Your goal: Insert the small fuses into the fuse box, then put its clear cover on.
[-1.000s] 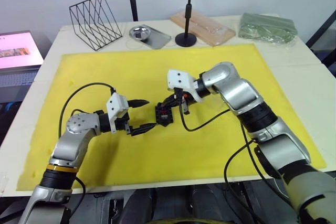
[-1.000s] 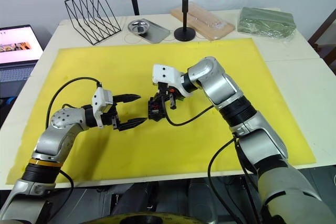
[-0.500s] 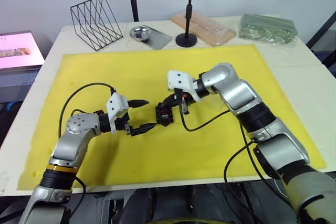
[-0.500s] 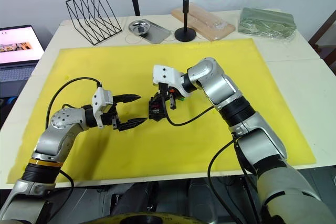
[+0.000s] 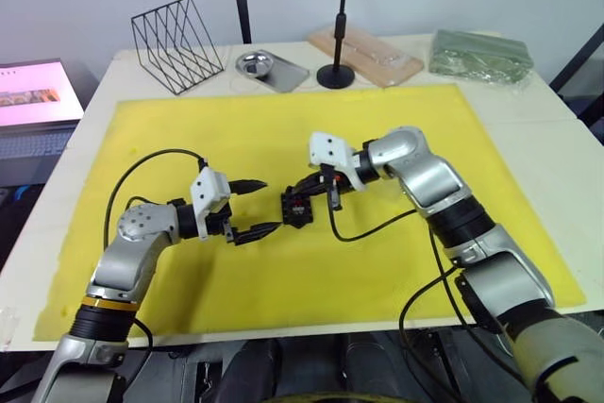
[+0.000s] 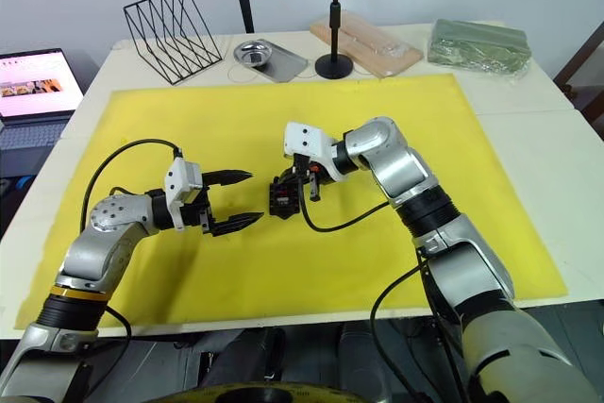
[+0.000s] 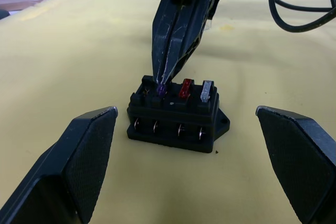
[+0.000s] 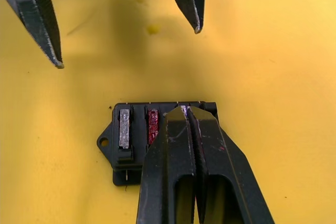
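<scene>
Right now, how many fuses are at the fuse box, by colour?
Purple fuse: 1, pinched in the right pincer at a slot
Red fuse: 1, seated
Grey fuse: 1, seated
Total: 3 at the fuse box

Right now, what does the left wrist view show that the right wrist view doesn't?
The left wrist view alone shows the fuse box's side wall with its row of metal contacts, and the purple fuse pinched at the right hand's tips. Both wrist views show the left hand's two fingertips spread apart. Both show the red fuse and grey fuse seated, on the yellow mat.
</scene>
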Action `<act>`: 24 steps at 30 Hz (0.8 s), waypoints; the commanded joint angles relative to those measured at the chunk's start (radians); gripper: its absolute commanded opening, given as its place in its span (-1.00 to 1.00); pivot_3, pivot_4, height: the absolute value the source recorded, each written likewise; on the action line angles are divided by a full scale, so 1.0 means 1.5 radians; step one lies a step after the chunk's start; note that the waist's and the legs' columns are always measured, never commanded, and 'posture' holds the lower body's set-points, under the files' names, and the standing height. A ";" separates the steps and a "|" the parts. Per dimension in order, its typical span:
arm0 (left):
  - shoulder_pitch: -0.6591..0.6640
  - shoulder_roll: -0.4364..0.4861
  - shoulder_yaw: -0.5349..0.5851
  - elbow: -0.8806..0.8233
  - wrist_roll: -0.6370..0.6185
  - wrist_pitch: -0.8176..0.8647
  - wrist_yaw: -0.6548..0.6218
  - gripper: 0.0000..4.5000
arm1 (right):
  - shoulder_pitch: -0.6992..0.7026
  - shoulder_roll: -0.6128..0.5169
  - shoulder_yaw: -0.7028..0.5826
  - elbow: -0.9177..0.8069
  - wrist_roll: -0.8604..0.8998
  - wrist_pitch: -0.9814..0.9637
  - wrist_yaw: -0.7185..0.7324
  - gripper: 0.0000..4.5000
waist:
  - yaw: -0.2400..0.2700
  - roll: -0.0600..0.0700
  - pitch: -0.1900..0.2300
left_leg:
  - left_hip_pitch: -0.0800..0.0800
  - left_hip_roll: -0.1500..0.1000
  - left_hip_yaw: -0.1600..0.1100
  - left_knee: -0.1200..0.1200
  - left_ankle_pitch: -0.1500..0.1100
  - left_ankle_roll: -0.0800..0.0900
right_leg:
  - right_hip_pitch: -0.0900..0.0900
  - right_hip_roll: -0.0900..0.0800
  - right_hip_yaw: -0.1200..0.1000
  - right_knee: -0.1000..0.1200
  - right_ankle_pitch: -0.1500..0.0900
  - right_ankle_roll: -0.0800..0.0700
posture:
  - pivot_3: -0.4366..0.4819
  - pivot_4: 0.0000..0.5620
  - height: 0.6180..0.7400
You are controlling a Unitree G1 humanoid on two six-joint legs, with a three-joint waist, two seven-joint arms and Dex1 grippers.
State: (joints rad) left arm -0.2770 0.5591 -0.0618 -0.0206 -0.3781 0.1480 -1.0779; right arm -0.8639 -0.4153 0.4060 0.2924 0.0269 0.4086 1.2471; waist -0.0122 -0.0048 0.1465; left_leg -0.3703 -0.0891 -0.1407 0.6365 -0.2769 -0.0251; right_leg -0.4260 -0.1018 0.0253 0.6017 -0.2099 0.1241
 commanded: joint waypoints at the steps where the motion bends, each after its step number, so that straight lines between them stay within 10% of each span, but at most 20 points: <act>1: -0.001 0.009 0.005 -0.022 0.003 -0.006 -0.003 1.00 | 0.044 0.004 0.020 0.071 -0.015 0.051 -0.015 -0.99 | 0.000 0.000 0.000 | 0.000 0.000 0.000 0.000 0.000 0.000 | 0.000 0.000 0.000 0.000 0.000 0.000 | -0.05 -0.47 1.00; 24: -0.005 0.017 0.010 -0.014 0.004 -0.014 -0.012 1.00 | 0.073 -0.014 0.027 0.053 -0.015 0.031 -0.017 -0.99 | 0.001 0.001 -0.008 | 0.011 0.000 0.000 -0.003 -0.001 0.001 | 0.011 0.000 0.000 -0.003 -0.001 0.001 | -0.05 -0.47 1.00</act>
State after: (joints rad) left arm -0.2774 0.5706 -0.0618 -0.0205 -0.3744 0.1425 -1.0899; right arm -0.8103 -0.4129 0.3832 0.3261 0.0603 0.4283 1.2161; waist -0.0108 -0.0041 0.1345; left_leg -0.3533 -0.0893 -0.1408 0.6314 -0.2791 -0.0239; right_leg -0.4091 -0.1019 0.0253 0.5976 -0.2117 0.1253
